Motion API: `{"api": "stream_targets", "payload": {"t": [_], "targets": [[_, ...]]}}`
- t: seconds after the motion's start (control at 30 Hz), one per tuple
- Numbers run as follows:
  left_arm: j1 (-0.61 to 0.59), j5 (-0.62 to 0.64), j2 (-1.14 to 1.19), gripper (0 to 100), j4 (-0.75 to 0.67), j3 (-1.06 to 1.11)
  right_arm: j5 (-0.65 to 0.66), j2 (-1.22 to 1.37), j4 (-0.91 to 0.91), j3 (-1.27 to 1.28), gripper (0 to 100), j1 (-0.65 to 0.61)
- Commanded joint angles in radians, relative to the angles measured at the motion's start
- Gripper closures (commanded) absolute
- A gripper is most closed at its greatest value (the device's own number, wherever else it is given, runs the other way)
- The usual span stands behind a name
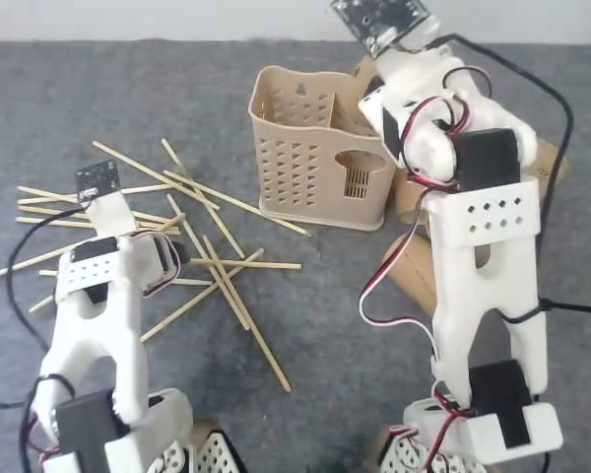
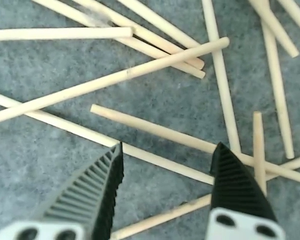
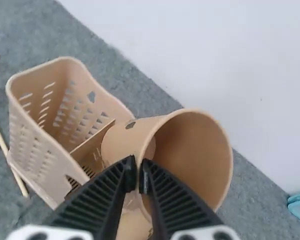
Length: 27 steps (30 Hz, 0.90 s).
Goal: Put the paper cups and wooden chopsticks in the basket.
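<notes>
Several wooden chopsticks (image 1: pixel 202 251) lie scattered and crossing on the grey carpet left of the tan slotted basket (image 1: pixel 315 158). My left gripper (image 2: pixel 165 170) hangs open just above them, with one chopstick (image 2: pixel 155 130) running between its fingertips; in the high view the left gripper (image 1: pixel 167 261) sits amid the pile. Beside the basket's far right corner my right gripper (image 3: pixel 138 175) is shut on the wall of a brown paper cup (image 3: pixel 190 150), which is held tilted in the air, its bottom end over the basket (image 3: pixel 55 115). The right gripper (image 1: pixel 379 99) and the paper cup (image 1: pixel 366 74) are at the basket's right side.
More brown paper cups (image 1: pixel 404 266) lie on the carpet to the right of the basket, partly hidden behind the right arm. A white wall (image 3: pixel 215 50) rises behind the carpet's far edge. Both arm bases stand at the near edge.
</notes>
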Motion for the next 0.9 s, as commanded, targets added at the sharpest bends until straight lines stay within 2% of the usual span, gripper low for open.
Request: {"api": "stream_targets", "payload": {"t": [0.0, 0.27, 0.47, 0.53, 0.67, 0.87], "targets": [[0.009, 0.011, -0.011, 73, -0.026, -0.027, 0.048, -0.024, 0.033, -0.040, 99.0, -0.016], [0.009, 0.011, -0.011, 73, -0.026, -0.027, 0.060, -0.036, 0.048, -0.041, 97.2, -0.019], [0.011, 0.011, -0.011, 73, -0.026, -0.027, 0.055, -0.096, 0.110, -0.106, 81.1, -0.042], [0.011, 0.011, -0.011, 73, -0.026, -0.027, 0.055, -0.113, 0.160, -0.158, 78.4, -0.058], [0.011, 0.011, -0.011, 73, -0.026, -0.027, 0.025, -0.136, 0.240, -0.278, 79.8, -0.064], [0.011, 0.011, -0.011, 73, -0.026, -0.027, -0.058, -0.159, 0.410, -0.448, 80.0, 0.012]]}}
